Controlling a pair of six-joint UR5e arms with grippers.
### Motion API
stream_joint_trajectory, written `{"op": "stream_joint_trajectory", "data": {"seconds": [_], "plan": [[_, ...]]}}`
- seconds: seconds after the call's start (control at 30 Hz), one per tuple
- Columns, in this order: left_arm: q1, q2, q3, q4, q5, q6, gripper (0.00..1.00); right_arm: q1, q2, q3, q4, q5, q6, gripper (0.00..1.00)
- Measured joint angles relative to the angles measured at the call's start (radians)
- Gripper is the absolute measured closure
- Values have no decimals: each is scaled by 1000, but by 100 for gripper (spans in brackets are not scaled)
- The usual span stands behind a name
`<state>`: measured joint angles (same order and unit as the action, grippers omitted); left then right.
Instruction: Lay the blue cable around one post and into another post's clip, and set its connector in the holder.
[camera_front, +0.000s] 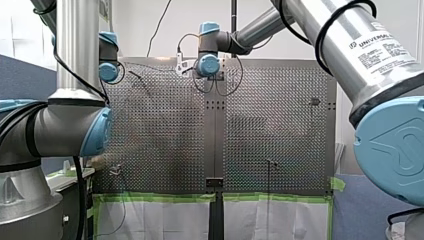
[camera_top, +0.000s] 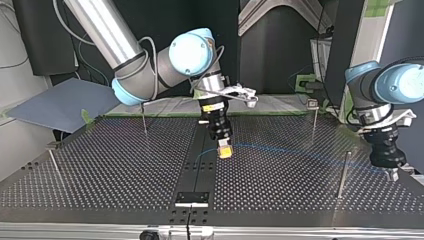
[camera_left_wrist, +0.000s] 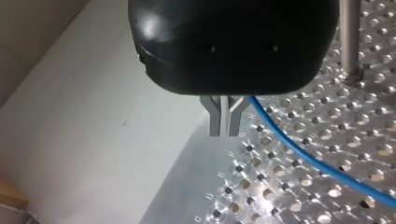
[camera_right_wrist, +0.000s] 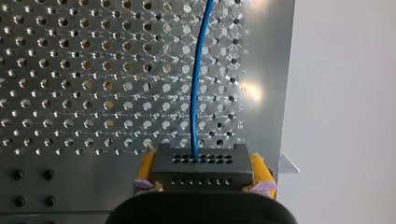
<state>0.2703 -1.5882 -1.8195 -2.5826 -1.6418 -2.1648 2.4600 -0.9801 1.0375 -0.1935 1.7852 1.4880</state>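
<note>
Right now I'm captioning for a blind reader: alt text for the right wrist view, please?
My right gripper, with yellow pads, clamps a black connector. A blue cable leaves the connector and runs ahead over the perforated table, near its edge.

table (camera_right_wrist: 70, 56): shiny perforated metal | cable (camera_right_wrist: 196, 93): smooth blue sheath | connector (camera_right_wrist: 203, 170): matt black plastic

Seen in the top view, the connector (camera_right_wrist: 201, 168) sits between the fingers of my right gripper (camera_top: 225, 150), above the middle of the table (camera_top: 100, 170); from it the cable (camera_top: 280, 149) runs toward the view's right, past a post (camera_top: 343, 172), up to my left gripper (camera_top: 392, 173)
</note>
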Motion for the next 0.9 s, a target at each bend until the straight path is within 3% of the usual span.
{"op": "stream_joint_trajectory", "data": {"seconds": [0.3, 0.9], "plan": [[-1, -31, 2, 2, 29, 13, 91, -3, 14, 0, -4, -24, -12, 100], [-32, -91, 10, 5, 65, 29, 91, -19, 33, 0, -2, -26, -9, 100]]}}
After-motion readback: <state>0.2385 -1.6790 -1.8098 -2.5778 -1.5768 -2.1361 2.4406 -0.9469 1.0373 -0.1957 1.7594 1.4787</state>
